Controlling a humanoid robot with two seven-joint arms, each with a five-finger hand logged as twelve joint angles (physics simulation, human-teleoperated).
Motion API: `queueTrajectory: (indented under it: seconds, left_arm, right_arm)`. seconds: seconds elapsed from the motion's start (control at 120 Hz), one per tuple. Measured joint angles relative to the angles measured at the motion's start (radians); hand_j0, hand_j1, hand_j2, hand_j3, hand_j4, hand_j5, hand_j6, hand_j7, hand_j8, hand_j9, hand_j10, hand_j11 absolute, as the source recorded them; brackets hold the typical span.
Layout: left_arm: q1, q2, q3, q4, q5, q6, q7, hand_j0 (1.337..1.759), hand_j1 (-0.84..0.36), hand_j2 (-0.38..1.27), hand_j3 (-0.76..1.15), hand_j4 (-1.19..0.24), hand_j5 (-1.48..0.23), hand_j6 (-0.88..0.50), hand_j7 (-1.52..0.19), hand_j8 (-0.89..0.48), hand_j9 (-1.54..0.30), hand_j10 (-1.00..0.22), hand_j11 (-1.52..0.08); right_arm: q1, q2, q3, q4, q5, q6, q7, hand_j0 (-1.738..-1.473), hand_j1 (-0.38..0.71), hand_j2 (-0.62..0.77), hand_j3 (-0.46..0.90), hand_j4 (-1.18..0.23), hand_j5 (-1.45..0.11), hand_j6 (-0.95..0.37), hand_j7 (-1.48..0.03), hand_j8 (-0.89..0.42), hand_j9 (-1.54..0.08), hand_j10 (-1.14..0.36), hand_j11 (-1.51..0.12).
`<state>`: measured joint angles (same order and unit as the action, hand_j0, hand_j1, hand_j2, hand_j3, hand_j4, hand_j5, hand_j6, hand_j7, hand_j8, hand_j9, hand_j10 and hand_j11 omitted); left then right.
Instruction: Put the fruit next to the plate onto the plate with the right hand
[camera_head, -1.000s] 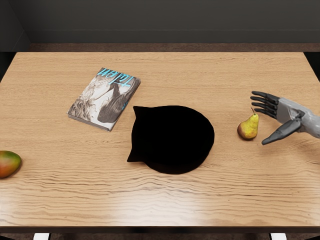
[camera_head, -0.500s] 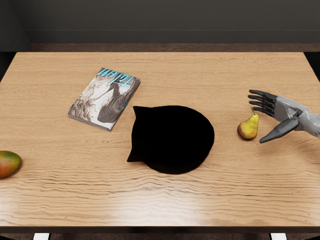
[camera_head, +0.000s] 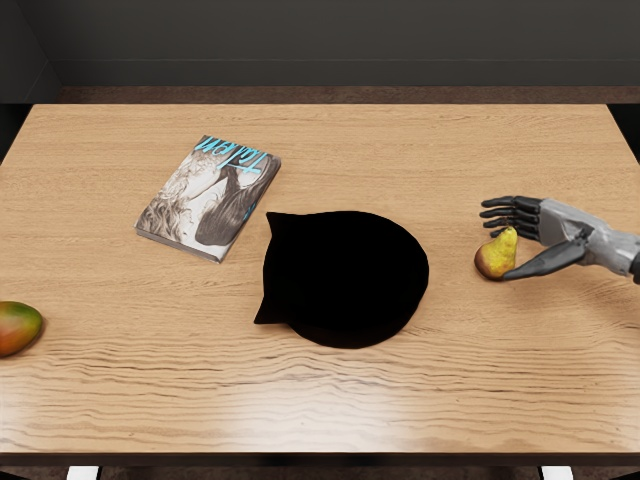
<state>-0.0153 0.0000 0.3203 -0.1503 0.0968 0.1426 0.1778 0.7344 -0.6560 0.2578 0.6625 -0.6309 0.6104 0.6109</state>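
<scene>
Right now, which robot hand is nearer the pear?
Right. The right robot hand is just to the right of the pear, open, with its fingers over the pear's top and its thumb by the base. The left robot hand is out of view.

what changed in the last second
The right hand slid left to the pear; its fingers now reach past the stem and the thumb lies along the near side, not yet closed. Pear, black plate, magazine and mango stayed put.
</scene>
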Motion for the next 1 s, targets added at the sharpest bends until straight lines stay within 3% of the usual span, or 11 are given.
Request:
queueTrajectory:
  seconds: [0.325,1.0]
  left_arm:
    - [0.0,0.0,0.0,0.0,0.0,0.0,0.0,1.658,0.35,0.0,0.0,0.0,0.0,0.0,0.0,0.0,0.0,0.0,0.0]
    - [0.0,0.0,0.0,0.0,0.0,0.0,0.0,1.658,0.35,0.0,0.0,0.0,0.0,0.0,0.0,0.0,0.0,0.0,0.0]
  right_arm:
    - [0.002,0.001,0.004,0.002,-0.006,0.0,0.0,-1.658,0.07,-0.07,0.0,-0.35,-0.46,-0.35,-0.46,-0.35,-0.46,-0.35,-0.46]
    - [0.01,0.035,0.001,0.002,-0.007,0.0,0.0,-1.658,0.08,-0.07,0.0,-0.36,-0.47,-0.36,-0.47,-0.36,-0.47,-0.36,-0.47]
